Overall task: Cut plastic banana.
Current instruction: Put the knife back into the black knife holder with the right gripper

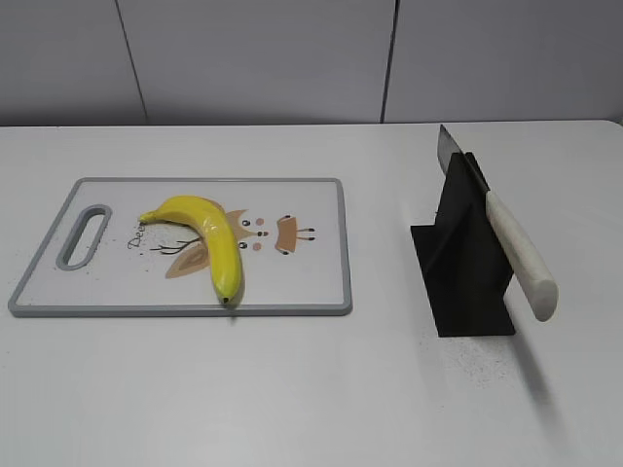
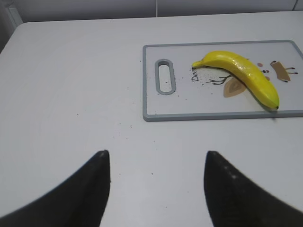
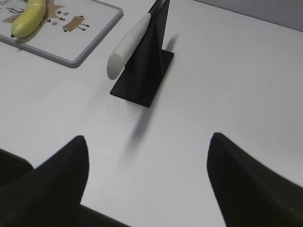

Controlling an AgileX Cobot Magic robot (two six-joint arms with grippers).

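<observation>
The plastic banana is glossy yellow and curved, lying on the white cutting board at left of the table. It also shows in the left wrist view and in the right wrist view. A knife with a white handle rests slanted in a black stand, handle toward the front; it also shows in the right wrist view. My left gripper is open and empty over bare table, in front of the board. My right gripper is open and empty, in front of the stand. Neither gripper shows in the exterior view.
The cutting board has a grey rim, a handle slot at its left end and a printed deer drawing. The white table runs to a grey wall at the back.
</observation>
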